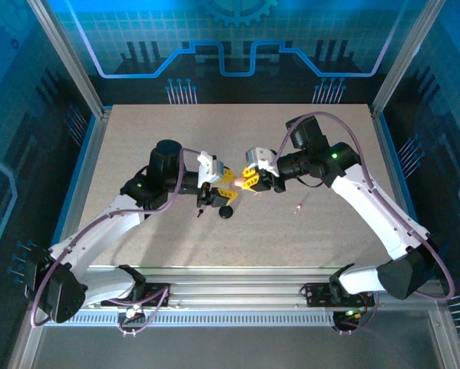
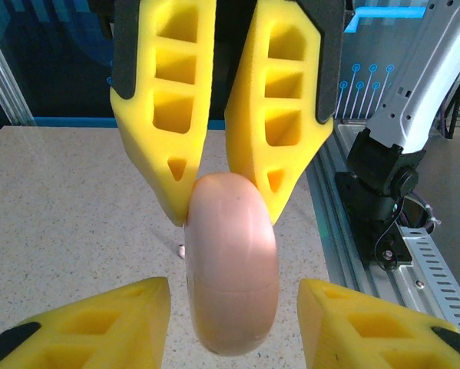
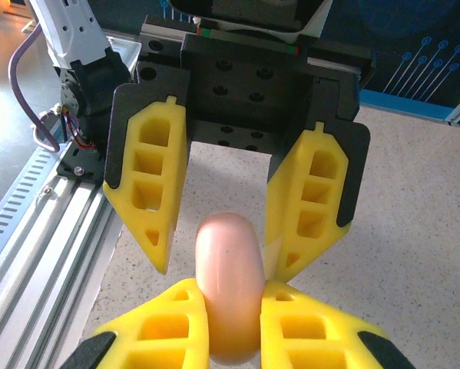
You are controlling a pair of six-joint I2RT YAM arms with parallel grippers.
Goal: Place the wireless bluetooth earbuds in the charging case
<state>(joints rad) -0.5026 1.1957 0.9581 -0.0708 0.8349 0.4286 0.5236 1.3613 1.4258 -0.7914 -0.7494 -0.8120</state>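
earbuds are what this is all for, yet none is in a grip. one pale pink earbud [image 1: 299, 206] lies on the table [image 1: 160, 254] well to the right of the pink case [image 1: 235, 182], out under the right arm's wrist. a dark speck on the table to the near left of the pink case may be a black one, though from above it's too small to call.

the pink case hangs in the air, turned on edge, its lid shut as far as i can see. the right gripper [image 3: 231, 307] is clamped on its rim, pads pressed to both faces, carrying it alone. the left gripper [image 2: 233, 286] meets it from the opposite side with its jaws partly spread, a finger on either side of the pink case and clear of it.

to my eye that's a hand-over, meant to put the case in a grip that leaves the lid seam reachable. a black case [image 1: 226, 211] rests on the table just to the near side of the pink case. no earbud is in yet, and the lid needs opening first.
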